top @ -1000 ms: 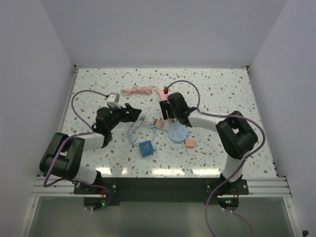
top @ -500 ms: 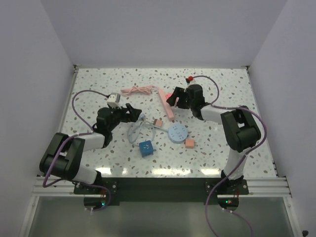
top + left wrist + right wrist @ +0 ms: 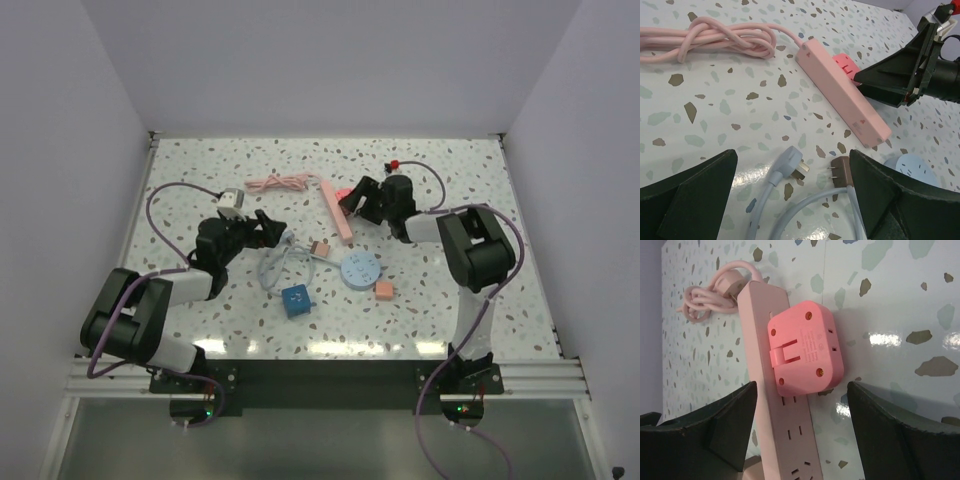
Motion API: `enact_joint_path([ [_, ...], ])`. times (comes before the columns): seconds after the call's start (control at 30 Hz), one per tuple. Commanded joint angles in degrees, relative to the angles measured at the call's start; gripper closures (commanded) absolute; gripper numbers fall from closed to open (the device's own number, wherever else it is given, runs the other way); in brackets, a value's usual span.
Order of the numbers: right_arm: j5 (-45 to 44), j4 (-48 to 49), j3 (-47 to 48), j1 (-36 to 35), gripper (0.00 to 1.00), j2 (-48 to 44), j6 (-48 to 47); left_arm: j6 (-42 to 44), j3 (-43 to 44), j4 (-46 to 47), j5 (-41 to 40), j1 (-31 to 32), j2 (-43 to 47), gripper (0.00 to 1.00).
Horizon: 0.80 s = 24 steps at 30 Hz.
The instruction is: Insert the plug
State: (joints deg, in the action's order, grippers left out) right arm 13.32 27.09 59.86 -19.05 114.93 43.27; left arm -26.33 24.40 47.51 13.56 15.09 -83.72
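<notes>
While both arms reached out over the speckled table [image 3: 450,170], the left hand [image 3: 268,226] hung low, left of the middle, with its fingers spread wide and nothing between them. Just ahead of it lay a looped pale blue cable [image 3: 272,266]. From the left wrist I could see the cable's grey-blue plug [image 3: 790,170] and a small brown plug [image 3: 841,171] lying side by side, close but not touching. Nearer the arm bases sat a blue cube [image 3: 295,300]. Farther back, a knotted pink cord [image 3: 280,182] ran to the pink power strip [image 3: 337,214], which lay flat and slanted across the middle of the table. The pink plug adapter [image 3: 804,347] rested on the table against the strip's long side, its back up and its prong folded out, plugged into a socket there. The right hand [image 3: 352,200] hovered over it, released. Its two fingers stood well apart on either side of the adapter and touched neither it nor the strip. Nearer the bases and a little to the right lay a pale blue disc [image 3: 360,270], with a salmon block [image 3: 383,290] just beside it.
</notes>
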Motion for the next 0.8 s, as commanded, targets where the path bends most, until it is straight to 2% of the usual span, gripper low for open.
enact_joint_path([
  [0.0,1.2,3.2,1.9,0.8,0.23,2.7,3.3,1.5,0.6,0.6,-0.7,0.3,0.2,0.0],
  [0.33,0.4,8.5,4.2,1.6,0.26,7.2,7.4,1.8,0.2,-0.3,-1.4,0.3,2.2,0.0],
  [0.43,1.0,9.0,5.2,1.8,0.34,8.1,7.8,1.8,0.3,-0.7,-1.6,0.3,2.6,0.0],
  [0.47,1.4,9.2,5.4,1.7,0.41,8.4,8.0,1.9,0.3,-0.7,-1.8,0.3,2.7,0.0],
  [0.5,1.7,9.4,5.6,1.8,0.44,8.5,8.1,1.9,0.3,-0.8,-1.9,0.3,2.9,0.0],
  [0.77,4.1,15.5,4.1,1.7,0.63,8.5,9.7,1.9,-0.1,-1.2,-2.2,0.3,3.7,0.0],
])
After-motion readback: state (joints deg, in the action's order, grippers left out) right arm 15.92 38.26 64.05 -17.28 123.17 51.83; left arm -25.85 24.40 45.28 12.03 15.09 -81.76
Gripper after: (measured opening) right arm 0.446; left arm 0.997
